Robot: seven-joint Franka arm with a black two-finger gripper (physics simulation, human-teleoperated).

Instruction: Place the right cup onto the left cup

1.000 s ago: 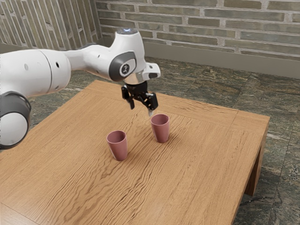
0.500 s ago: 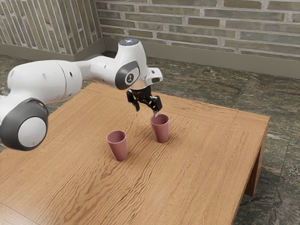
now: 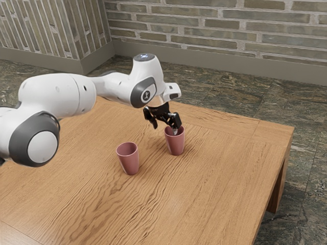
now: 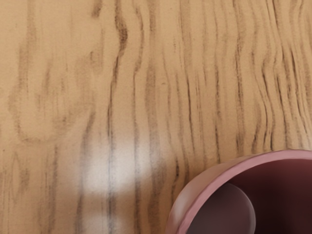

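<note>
Two claw fingers wide apart, empty, lower vs. prev., 1 tip at mouth of ext. view's R cup.

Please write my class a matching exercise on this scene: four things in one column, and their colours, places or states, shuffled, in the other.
Things:
1. Cup on the exterior view's left
2. Cup on the exterior view's right
3. Gripper
4. Table

Descriptions:
A. Black and open
B. Wooden, beneath both cups
C. Pink, with a fingertip at its mouth
D. Pink, away from the fingers

Right pairs: 1-D, 2-C, 3-A, 4-B
</note>
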